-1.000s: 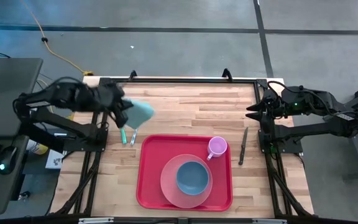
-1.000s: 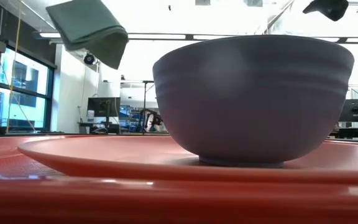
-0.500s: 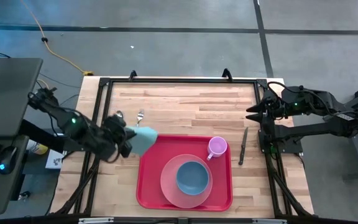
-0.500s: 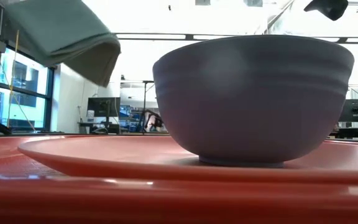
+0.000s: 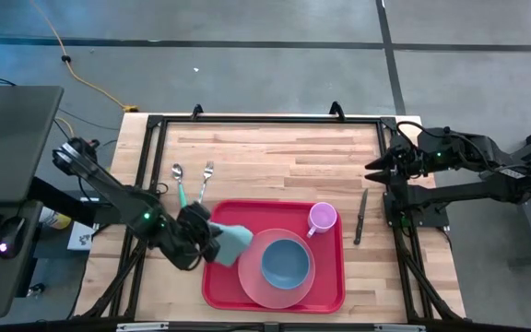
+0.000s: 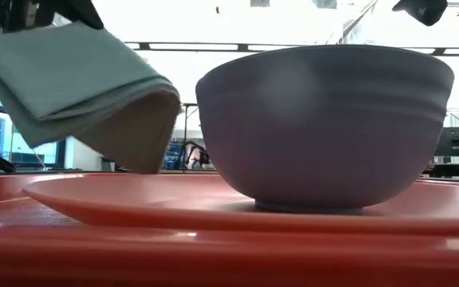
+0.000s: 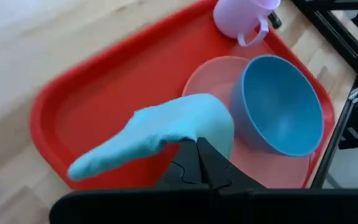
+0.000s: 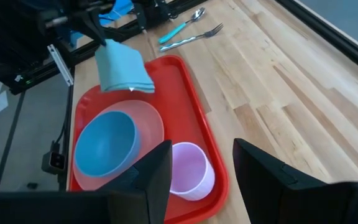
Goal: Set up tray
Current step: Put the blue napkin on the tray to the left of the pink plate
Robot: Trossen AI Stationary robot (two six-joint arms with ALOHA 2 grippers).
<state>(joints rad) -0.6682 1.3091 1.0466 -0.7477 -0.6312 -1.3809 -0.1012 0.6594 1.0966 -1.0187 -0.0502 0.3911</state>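
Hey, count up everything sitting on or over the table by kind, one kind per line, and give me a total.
Tray: 1
Plate: 1
Bowl: 1
Mug: 1
Napkin, held over the tray by the left gripper: 1
Spoon: 1
Fork: 1
Knife: 1
Total: 8

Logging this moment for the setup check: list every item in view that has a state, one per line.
tray: flat on the table, holding the plate and cup
plate: on the tray, under the bowl
bowl: upright on the plate
cup: upright on the tray
cloth: folded, held above the tray
left gripper: shut on the cloth
right gripper: open, empty
spoon, fork, knife: lying on the table
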